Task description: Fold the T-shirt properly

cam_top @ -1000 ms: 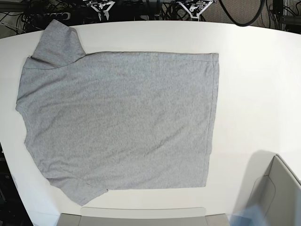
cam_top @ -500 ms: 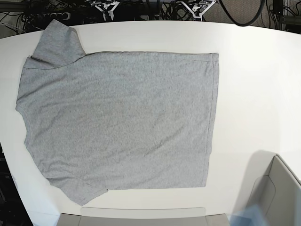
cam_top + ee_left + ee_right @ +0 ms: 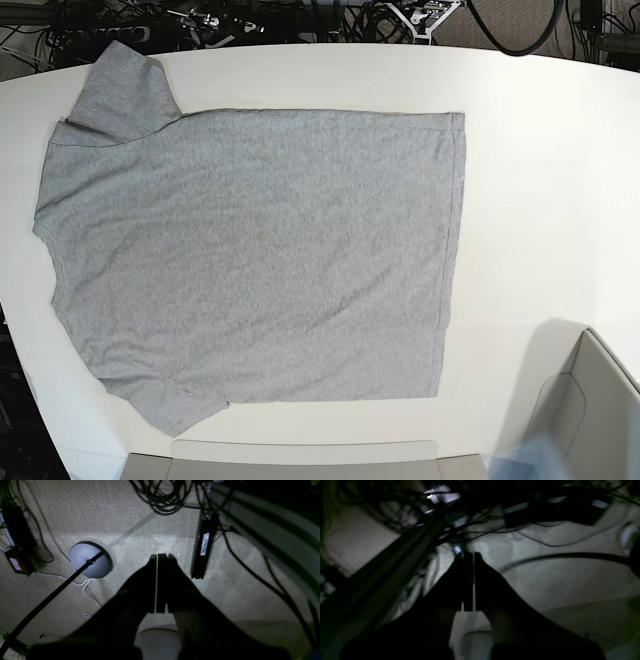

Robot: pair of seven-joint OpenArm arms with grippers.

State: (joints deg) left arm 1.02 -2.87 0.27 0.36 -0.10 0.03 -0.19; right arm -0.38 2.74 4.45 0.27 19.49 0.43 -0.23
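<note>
T-shirt (image 3: pixel 250 255) flat, plain side up on table (image 3: pixel 540 170), prob unfolded

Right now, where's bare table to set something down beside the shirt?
A wide bare stretch of the table lies right of the T-shirt hem, above the box. Narrow strips run along the top and bottom edges. The shirt fills the left.

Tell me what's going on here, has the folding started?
Not yet. The T-shirt lies spread flat on the white table, plain side up, unfolded, and nothing is touching it. Both arms are off past the table's far edge. The left gripper and right gripper are shut and empty, their cameras seeing only carpet and cables.
</note>
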